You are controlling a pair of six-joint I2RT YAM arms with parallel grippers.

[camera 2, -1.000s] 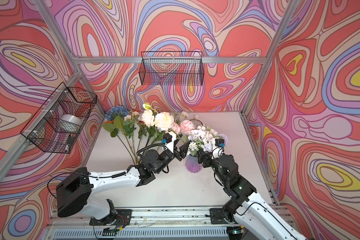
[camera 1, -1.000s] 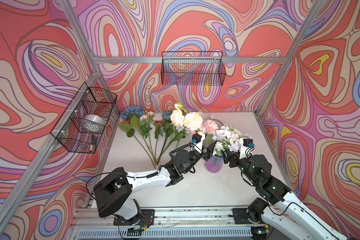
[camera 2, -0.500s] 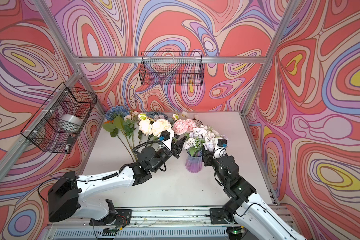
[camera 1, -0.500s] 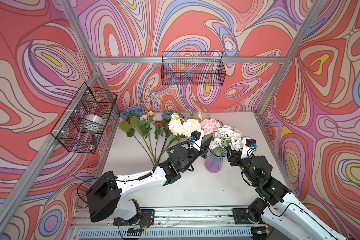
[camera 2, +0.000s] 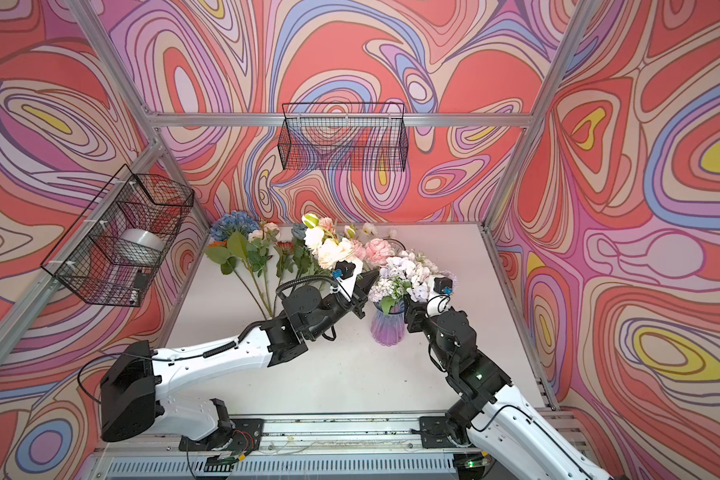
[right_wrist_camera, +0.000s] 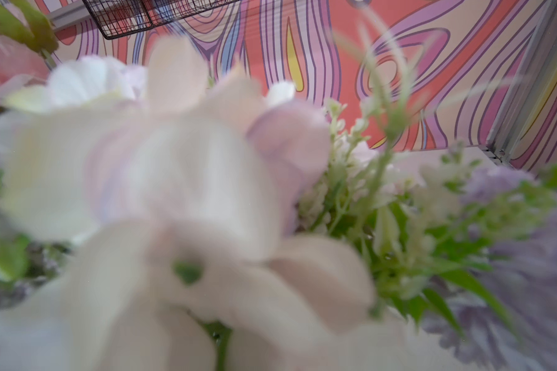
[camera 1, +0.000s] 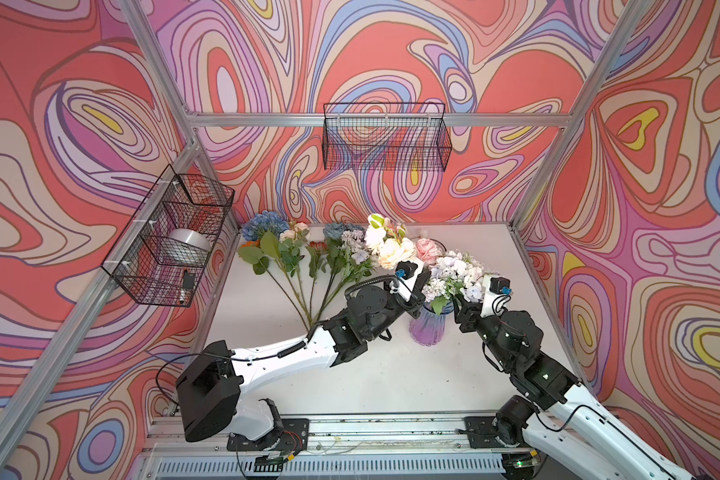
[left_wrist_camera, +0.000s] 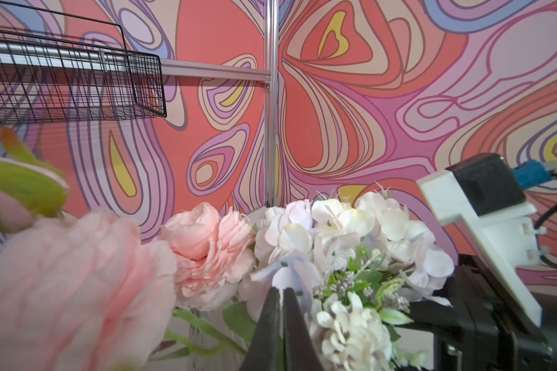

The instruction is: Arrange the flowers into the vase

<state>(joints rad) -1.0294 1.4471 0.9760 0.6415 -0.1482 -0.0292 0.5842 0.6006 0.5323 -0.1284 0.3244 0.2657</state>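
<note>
A ribbed purple glass vase [camera 1: 427, 328] [camera 2: 385, 330] stands mid-table, holding white and lilac blooms [camera 1: 454, 270] [left_wrist_camera: 335, 231] and a pink bloom [camera 1: 427, 249]. My left gripper [camera 1: 427, 275] [left_wrist_camera: 282, 290] is at the vase's left. It is shut on the green stem [left_wrist_camera: 206, 332] of a peach-and-white bunch [camera 1: 389, 247] that leans back over its wrist. My right gripper [camera 1: 460, 305] is at the vase's right rim, its jaws hidden under blooms; petals fill the right wrist view. More flowers [camera 1: 300, 249], among them a blue hydrangea [camera 1: 262, 222], lie fanned at the table's back left.
A black wire basket [camera 1: 167, 237] on the left wall holds a silver tape roll [camera 1: 188, 243]. Another wire basket [camera 1: 385, 137] hangs on the back wall. The white table [camera 1: 391, 374] is bounded by patterned walls and, in front, by the metal rail [camera 1: 371, 432] carrying both arms.
My left gripper has shut. The peach-and-white bunch dipped, then rose and shifted right toward the vase with the left arm. The right arm has hardly moved.
</note>
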